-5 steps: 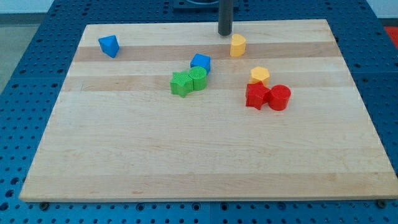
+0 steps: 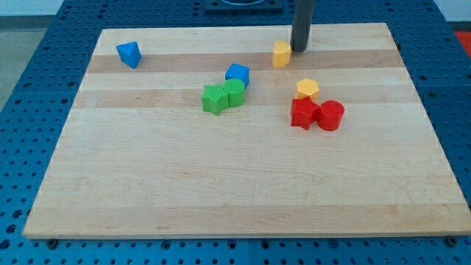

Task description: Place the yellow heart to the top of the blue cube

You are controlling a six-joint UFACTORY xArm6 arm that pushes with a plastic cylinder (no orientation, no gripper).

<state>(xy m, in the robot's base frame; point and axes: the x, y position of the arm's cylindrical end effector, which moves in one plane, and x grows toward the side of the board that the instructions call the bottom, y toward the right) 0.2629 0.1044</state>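
where the pale wood-grain worktop [image 2: 221, 184] nears the view's top, we see the matte yellow heart [image 2: 281, 54] lying just left of my tip [image 2: 299, 50], close enough that contact is unclear. our dark rod carries no gripper. the blue cube [image 2: 237, 74] sits lower-left of the heart, touching a ridged green block [image 2: 235, 93].

yellow heart [image 2: 282, 54] upper right of blue cube [image 2: 237, 73], apart
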